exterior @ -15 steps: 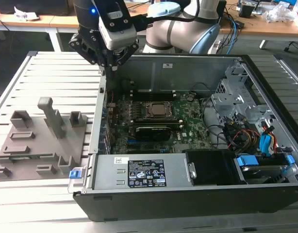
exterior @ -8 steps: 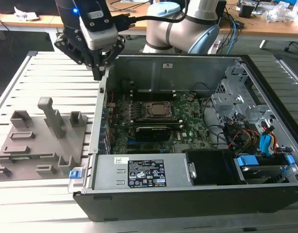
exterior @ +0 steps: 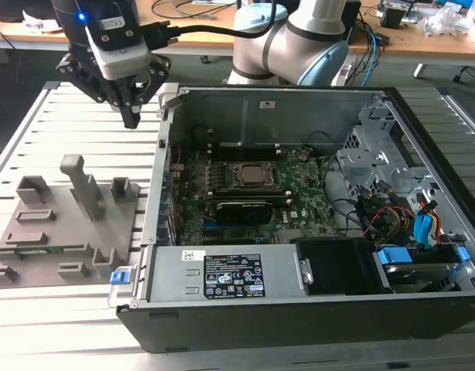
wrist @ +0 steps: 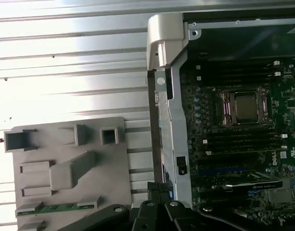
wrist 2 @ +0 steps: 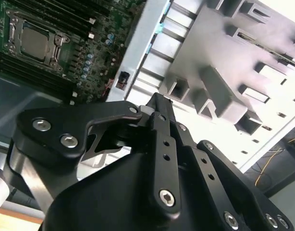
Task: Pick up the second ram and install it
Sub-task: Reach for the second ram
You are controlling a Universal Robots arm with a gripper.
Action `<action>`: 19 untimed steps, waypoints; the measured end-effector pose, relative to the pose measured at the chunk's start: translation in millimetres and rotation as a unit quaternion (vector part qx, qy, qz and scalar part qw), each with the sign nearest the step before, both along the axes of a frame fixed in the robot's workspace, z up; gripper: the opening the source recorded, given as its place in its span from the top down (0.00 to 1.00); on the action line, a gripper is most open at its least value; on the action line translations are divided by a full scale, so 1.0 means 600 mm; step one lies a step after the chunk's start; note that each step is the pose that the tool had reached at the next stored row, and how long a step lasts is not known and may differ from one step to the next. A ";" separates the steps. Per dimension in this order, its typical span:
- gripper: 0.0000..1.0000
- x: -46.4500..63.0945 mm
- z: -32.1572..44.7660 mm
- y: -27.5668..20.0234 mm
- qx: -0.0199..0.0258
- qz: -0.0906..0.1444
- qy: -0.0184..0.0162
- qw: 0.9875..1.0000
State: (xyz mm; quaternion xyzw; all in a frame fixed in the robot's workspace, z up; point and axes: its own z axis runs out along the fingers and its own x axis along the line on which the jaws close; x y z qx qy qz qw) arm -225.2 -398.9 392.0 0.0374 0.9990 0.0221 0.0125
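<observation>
The second ram [wrist: 56, 208] is seen in the first wrist view as a thin green stick lying flat in a slot on the grey fixture plate [wrist: 114, 168], held between two small grey end blocks. The plate [exterior: 67, 232] is set on the slatted table [exterior: 36, 127], just beside the open computer case [exterior: 245, 104]. Inside the case the motherboard [exterior: 307, 193] is exposed, with the CPU [exterior: 253, 175] near its middle. The gripper [exterior: 131, 117] is held above the table past the plate's far edge, close to the case's corner and well apart from the ram. Its fingers [wrist 2: 158, 103] are brought together, and nothing is clamped between them.
</observation>
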 end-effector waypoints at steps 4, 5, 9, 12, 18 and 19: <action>0.89 -0.024 -0.001 0.0000 0.000 0.000 0.000 1.000; 0.89 -0.026 -0.001 0.0000 0.000 0.000 0.000 1.000; 0.89 -0.045 -0.001 0.0000 0.000 0.000 0.000 1.000; 0.89 -0.070 -0.002 0.0000 0.000 0.000 0.000 1.000; 0.89 -0.104 -0.003 0.0000 0.000 0.000 0.000 1.000; 0.89 -0.110 -0.003 0.0000 0.000 0.000 0.000 1.000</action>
